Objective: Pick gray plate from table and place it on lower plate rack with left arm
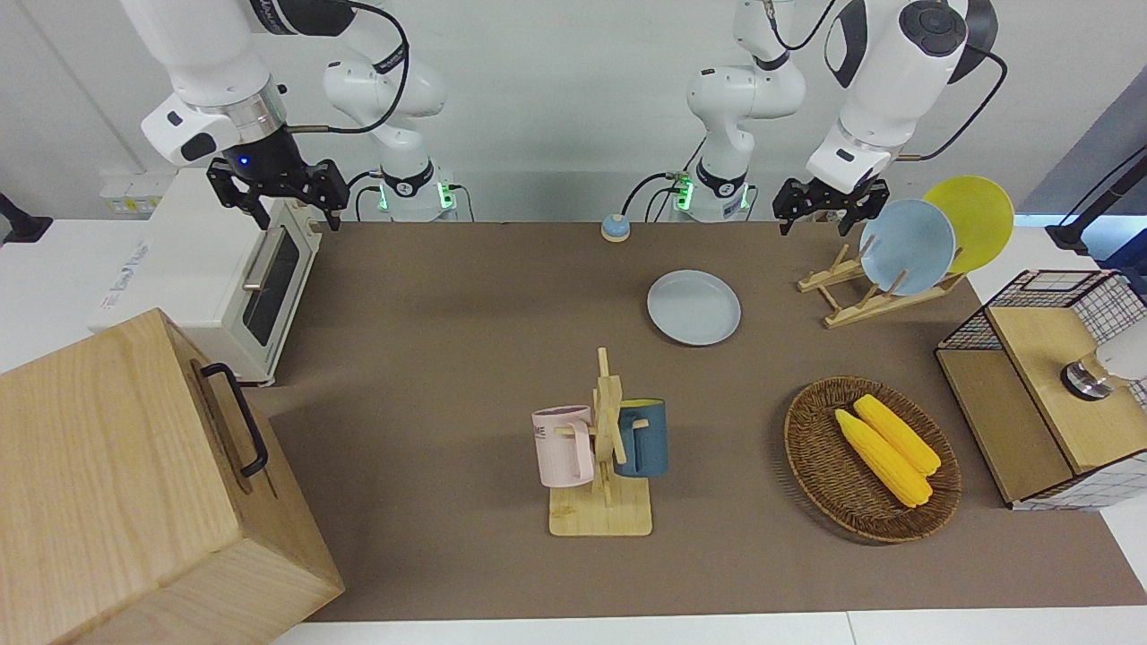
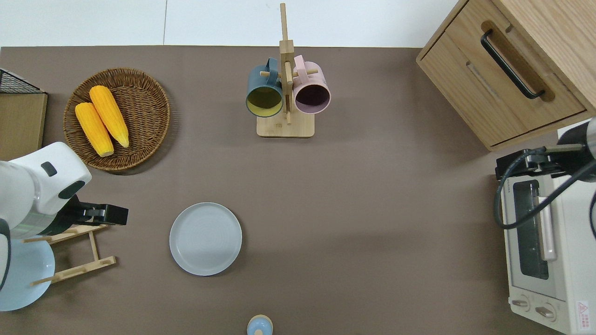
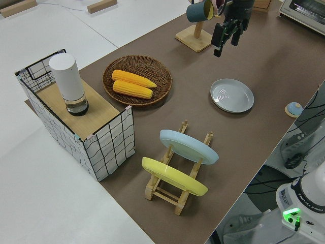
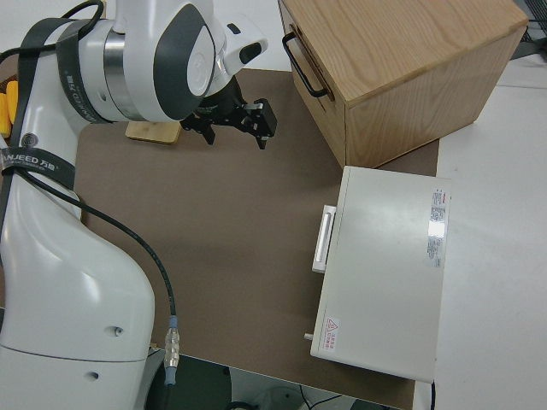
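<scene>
The gray plate [image 1: 694,307] lies flat on the brown table [image 1: 448,358], also in the overhead view [image 2: 205,238] and the left side view [image 3: 232,95]. The lower plate rack [image 1: 847,309] [image 2: 74,272] stands beside it toward the left arm's end. It holds a light blue plate [image 1: 907,246] and a yellow plate [image 1: 972,219], and its pegs toward the gray plate are free. My left gripper [image 1: 829,204] [image 2: 111,215] [image 3: 227,31] is open and empty, up in the air over the rack's farther rail, apart from the gray plate. My right gripper [image 1: 278,193] is open and moving slowly.
A wicker basket [image 1: 811,448] with two corn cobs lies farther out than the rack. A mug stand [image 1: 602,511] with two mugs stands mid-table. A wire shelf box [image 1: 1030,394], a toaster oven [image 1: 224,278], a wooden cabinet [image 1: 116,475] and a small bell [image 1: 615,227] line the edges.
</scene>
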